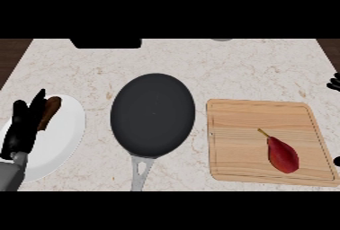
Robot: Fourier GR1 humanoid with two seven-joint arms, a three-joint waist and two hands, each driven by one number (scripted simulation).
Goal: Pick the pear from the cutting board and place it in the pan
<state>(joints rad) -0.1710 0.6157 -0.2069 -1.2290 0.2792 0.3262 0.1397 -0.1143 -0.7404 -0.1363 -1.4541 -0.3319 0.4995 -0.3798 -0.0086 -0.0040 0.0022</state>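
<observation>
Nothing's grabbed yet: the pear [282, 155] sits on the cutting board [235, 134]. Your left hand [25, 126] rests open over the plate [63, 134]; right hand [334, 83] barely shows, can't tell. Next reach right, then carry to the pan [153, 114].

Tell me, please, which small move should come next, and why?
Probably the right hand should move in over the pear. The pear lies untouched on the board, the pan holds nothing, and only this hand's fingertips show at the right edge, nearer the pear than the left hand, which rests over the plate.
</observation>
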